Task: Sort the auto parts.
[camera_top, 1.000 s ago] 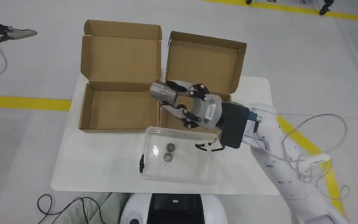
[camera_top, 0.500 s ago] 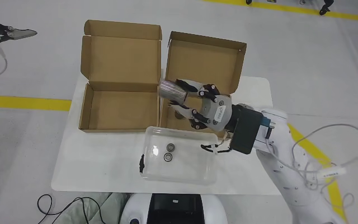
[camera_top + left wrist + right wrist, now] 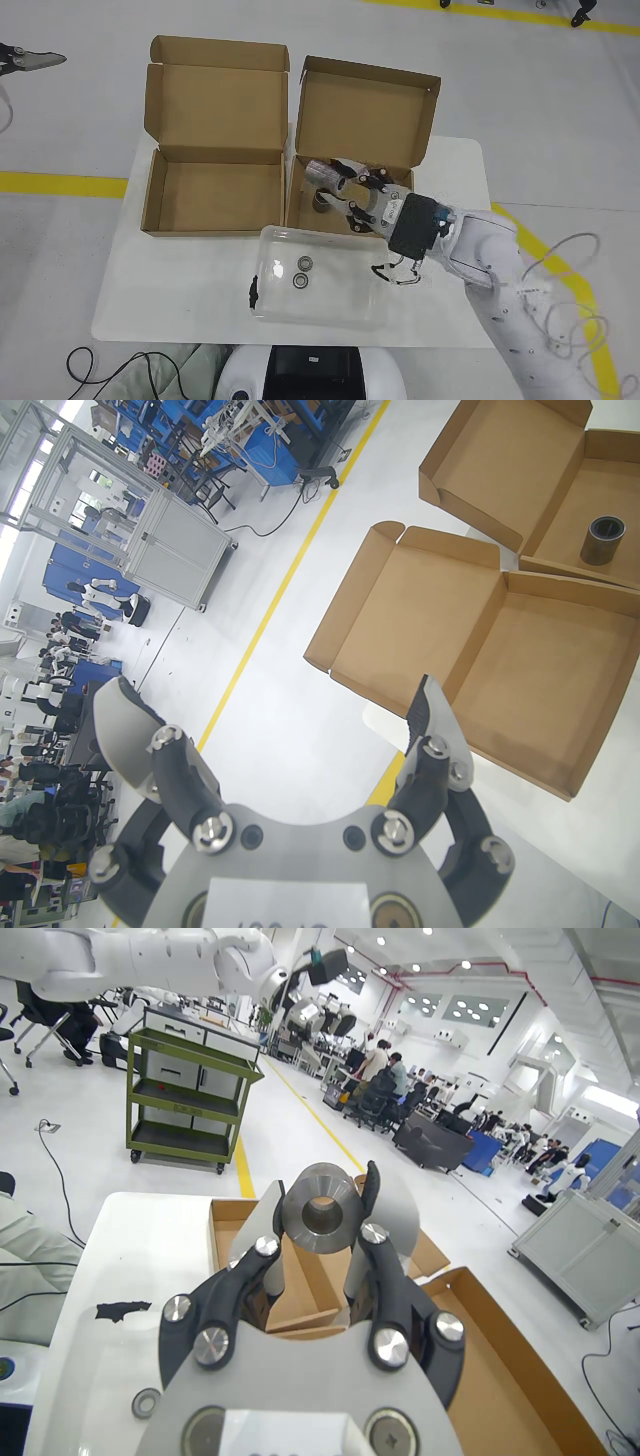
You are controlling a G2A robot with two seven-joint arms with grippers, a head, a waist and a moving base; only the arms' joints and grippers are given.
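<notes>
White surface [image 3: 190,295] from above: right gripper [image 3: 335,181] clamps a metal sleeve [image 3: 319,170] over the right box [image 3: 400,115], twelve o'clock from the clear tray [image 3: 335,305]. Left wrist: left gripper [image 3: 270,700] gapes wide, holding nothing. Right wrist: metal sleeve pinched between both fingers, bore facing the camera.

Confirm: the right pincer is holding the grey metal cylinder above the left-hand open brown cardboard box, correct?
No. The right pincer is shut on the grey metal cylinder, but above the right-hand open brown cardboard box, where a dark metal cylinder already stands, not the left-hand cardboard box. The top view shows it.
</notes>
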